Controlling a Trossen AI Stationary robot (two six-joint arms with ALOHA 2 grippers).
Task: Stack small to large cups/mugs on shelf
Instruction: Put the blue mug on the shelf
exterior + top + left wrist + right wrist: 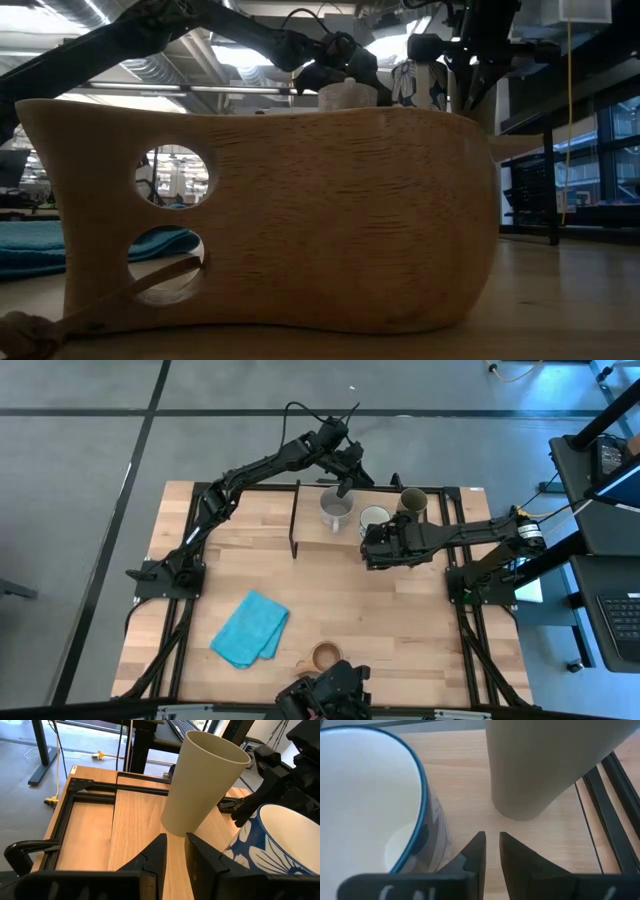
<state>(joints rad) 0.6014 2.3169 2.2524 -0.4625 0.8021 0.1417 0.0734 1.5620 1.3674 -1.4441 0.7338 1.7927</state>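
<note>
On the low wooden shelf (310,530), a grey mug (336,508), a white blue-patterned mug (374,517) and a tall olive tumbler (412,503) are standing in a row. The small brown wooden cup (325,656) is sitting apart on the bench (400,630); it looks light, stiff and grippy, best pinched across its rim. The left hand (173,851) and right hand (491,847) are both nearly clenched, grasping nothing.

A robotics lab: grey floor (90,450), equipment desks with a keyboard (625,622), exposed ceiling ducts (150,68).
</note>
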